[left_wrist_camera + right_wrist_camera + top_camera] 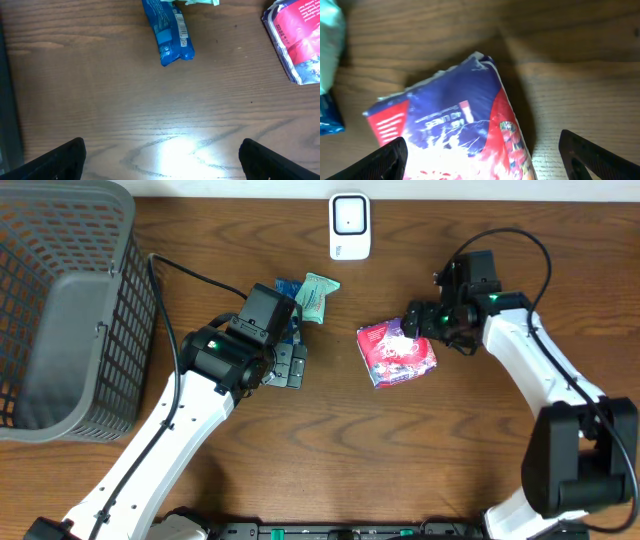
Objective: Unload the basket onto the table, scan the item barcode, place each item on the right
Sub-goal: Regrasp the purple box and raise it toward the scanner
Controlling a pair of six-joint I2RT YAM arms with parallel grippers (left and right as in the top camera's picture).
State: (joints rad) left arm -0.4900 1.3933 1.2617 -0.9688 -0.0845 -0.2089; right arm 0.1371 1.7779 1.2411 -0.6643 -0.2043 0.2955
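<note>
I am reading this as the pick-up step, with nothing scanned yet. At the far left the basket [110,240] is sitting on the bench [450,460]. My left pincer [288,366] is hanging wide open and empty over bare wood, just near of the blue packet [167,32], which is showing a barcode [182,30] face up. A teal packet [316,295] is lying against the blue one's far end. The scanner [349,225] is standing at the far edge, about centre. Right of centre the red pack [397,352] is lying flat on the bench, well near of the scanner. My right pincer [420,320] is hovering at the pack's far right corner, fingers spread wide and gripping nothing that I can see. I am not seeing a code on the pack's upper face. My guess is that the next move is calling for the right fingers to close on an edge of the pack, lift it, and turn its coded face toward the scanner.
</note>
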